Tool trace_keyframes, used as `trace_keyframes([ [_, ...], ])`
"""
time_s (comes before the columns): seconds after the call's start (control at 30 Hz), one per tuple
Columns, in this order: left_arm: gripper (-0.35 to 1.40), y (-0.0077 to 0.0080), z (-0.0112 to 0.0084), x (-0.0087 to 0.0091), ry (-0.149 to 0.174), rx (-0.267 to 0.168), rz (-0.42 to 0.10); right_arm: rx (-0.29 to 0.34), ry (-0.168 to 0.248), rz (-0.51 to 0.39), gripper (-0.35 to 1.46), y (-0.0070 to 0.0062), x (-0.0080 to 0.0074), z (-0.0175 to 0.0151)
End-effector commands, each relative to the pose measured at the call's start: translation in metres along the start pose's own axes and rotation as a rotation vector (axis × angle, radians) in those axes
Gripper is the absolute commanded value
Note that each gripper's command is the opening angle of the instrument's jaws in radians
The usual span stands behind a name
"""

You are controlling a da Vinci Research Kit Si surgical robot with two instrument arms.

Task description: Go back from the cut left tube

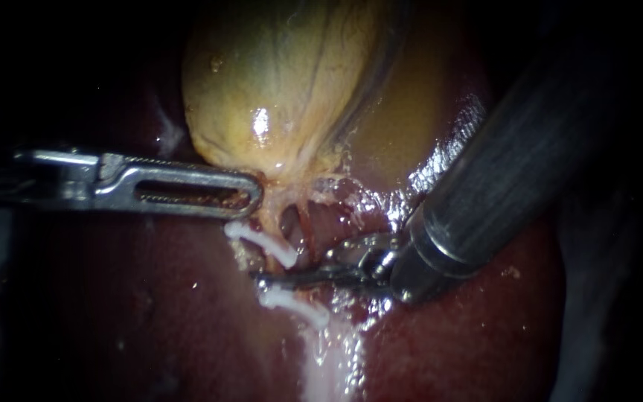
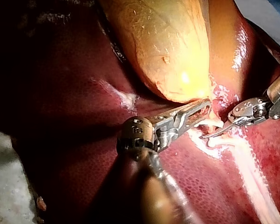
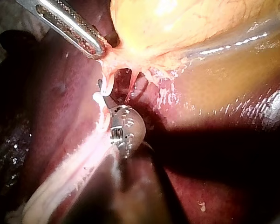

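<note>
Two white clips (image 1: 263,243) sit on the left tube (image 1: 272,222). My right tool (image 1: 269,280) lies between them with its blades together, and its thick shaft covers part of the liver (image 1: 470,335). Farther back, my left tool (image 1: 251,195) is clamped on the gallbladder (image 1: 277,82) at its neck.

Left instrument (image 1: 251,196) lies level, closed; right instrument (image 1: 263,280) slants in from upper right.

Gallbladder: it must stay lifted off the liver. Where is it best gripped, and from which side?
Probably its narrow neck, coming from the endoscope view's left, where the left instrument lies. There the tissue gathers into a thin fold; the gallbladder's body is round, taut and glossy, and would likely slip.
</note>
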Motion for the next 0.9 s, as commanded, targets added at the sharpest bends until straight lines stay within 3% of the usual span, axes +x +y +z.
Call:
trace_keyframes([
  [0.03,-0.35,0.0,0.0,0.0,-0.001,0.0,0.001,0.006,0.008,-0.02,-0.35,-0.0001,0.0,0.0],
  [0.13,-0.35,0.0,0.0,0.0,-0.001,0.0,0.001,0.015,0.027,-0.033,0.21,-0.0003,0.0001,0.0],
  [0.37,-0.35,-0.0001,-0.0001,0.0,-0.001,0.0,0.001,0.018,0.03,-0.086,0.98,-0.0007,0.0003,0.0002],
  [0.67,-0.35,-0.0002,-0.0001,0.0,-0.002,-0.001,0.001,0.026,0.037,-0.159,1.29,-0.0013,0.0003,-0.0001],
  [0.9,-0.35,-0.0006,-0.0004,0.0001,0.001,0.002,0.002,0.024,0.033,-0.279,1.29,-0.003,-0.0009,-0.0025],
])
